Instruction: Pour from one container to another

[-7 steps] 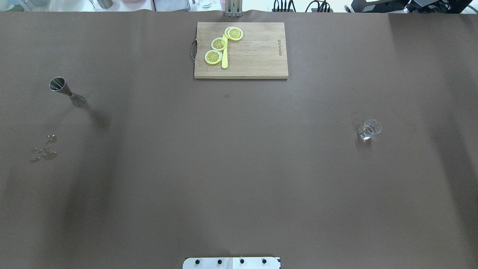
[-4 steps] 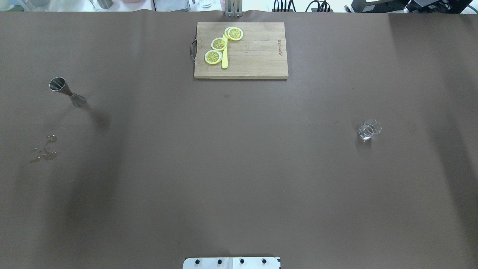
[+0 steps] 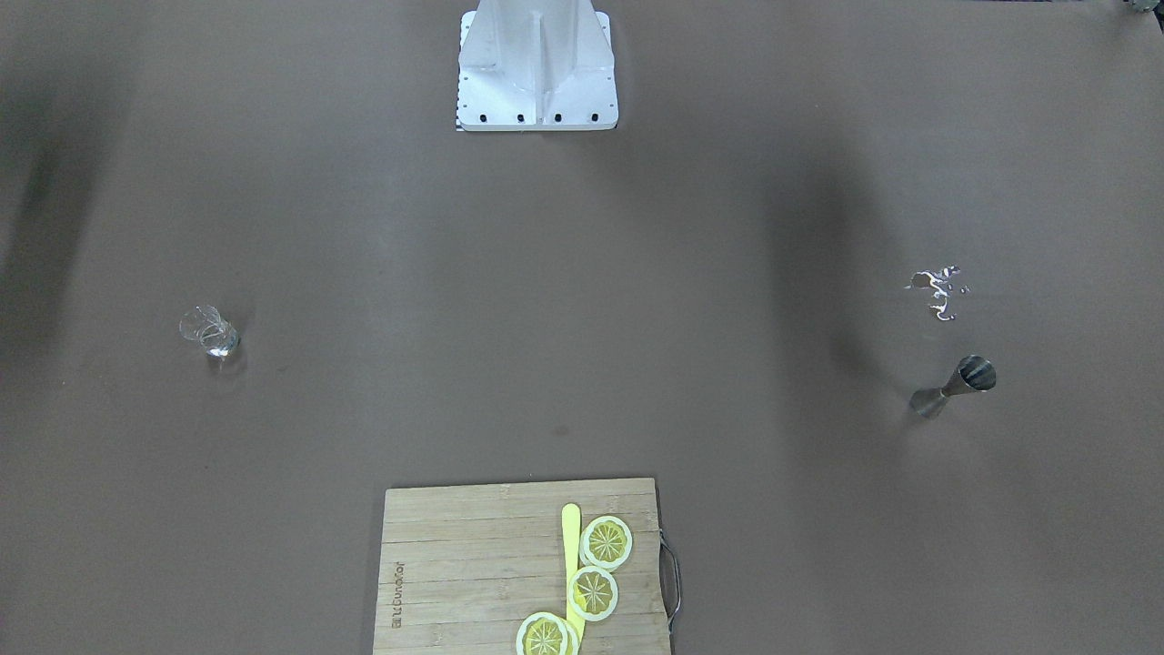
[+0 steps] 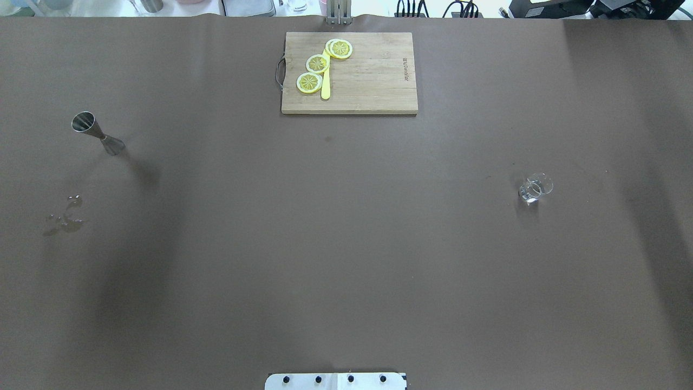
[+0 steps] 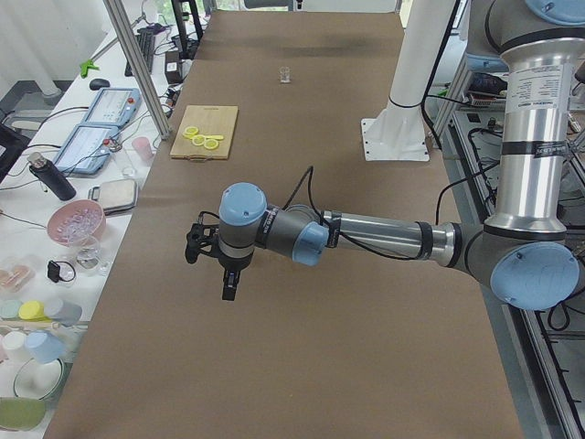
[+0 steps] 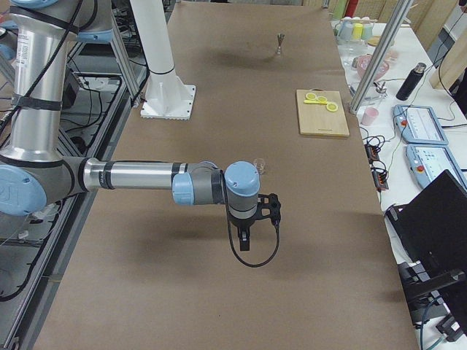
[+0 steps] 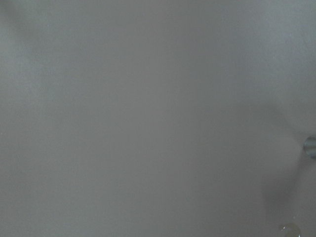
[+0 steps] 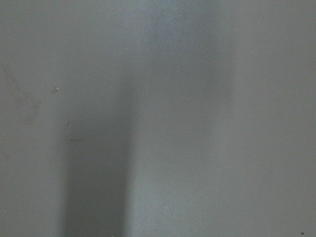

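Nothing moved — one jigger [image 4: 97,133], one glass [image 4: 535,188], well apart.

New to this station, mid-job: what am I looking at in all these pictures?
This is a two-armed robot at a brown table. Two pictures look down on it, one from behind the robot, one facing it; two look along the table from its ends; two wrist cameras show little but tabletop. On the robot's left stands a steel jigger near a small puddle; on its right, a clear glass. At the far edge lies a cutting board with lemon slices. The left gripper and right gripper hang over the table, holding nothing; open or shut, I cannot tell.
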Controlling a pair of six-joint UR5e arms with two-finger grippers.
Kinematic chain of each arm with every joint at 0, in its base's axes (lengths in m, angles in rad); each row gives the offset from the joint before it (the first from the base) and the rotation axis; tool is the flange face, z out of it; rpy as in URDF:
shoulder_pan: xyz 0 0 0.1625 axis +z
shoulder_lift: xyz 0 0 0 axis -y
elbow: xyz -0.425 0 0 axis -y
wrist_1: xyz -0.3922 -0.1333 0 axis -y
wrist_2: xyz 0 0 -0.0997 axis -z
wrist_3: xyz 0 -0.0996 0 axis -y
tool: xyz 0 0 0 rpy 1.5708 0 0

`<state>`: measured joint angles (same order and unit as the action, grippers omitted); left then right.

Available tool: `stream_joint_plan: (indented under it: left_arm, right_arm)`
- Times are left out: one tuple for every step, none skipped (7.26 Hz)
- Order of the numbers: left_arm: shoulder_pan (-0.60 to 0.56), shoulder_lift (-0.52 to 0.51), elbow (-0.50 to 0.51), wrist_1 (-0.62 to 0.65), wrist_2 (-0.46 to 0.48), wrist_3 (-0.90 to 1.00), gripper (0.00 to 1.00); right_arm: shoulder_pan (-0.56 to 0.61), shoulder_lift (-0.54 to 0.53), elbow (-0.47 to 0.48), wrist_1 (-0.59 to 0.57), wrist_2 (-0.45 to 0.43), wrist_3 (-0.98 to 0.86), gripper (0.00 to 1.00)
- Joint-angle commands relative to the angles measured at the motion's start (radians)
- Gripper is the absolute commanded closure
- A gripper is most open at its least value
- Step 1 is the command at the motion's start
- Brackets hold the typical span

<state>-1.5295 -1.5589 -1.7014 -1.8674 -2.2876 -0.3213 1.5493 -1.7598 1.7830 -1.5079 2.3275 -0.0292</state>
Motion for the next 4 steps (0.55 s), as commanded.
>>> stream_joint_plan:
  left_arm:
    - [0.069,0.005,-0.055,-0.114,0.104,-0.160,0.03]
    - [0.116,0.005,-0.064,-0.180,0.179,-0.244,0.03]
    - [0.183,0.035,-0.105,-0.225,0.260,-0.346,0.03]
    - [0.249,0.054,-0.160,-0.230,0.345,-0.455,0.03]
  right_arm:
    - [0.000,-0.003,-0.001,0.000,0.000,0.000,0.00]
    - [0.000,-0.003,-0.001,0.000,0.000,0.000,0.00]
    - [0.000,-0.001,0.001,0.000,0.001,0.000,0.00]
    - [0.000,-0.003,0.001,0.000,0.001,-0.001,0.00]
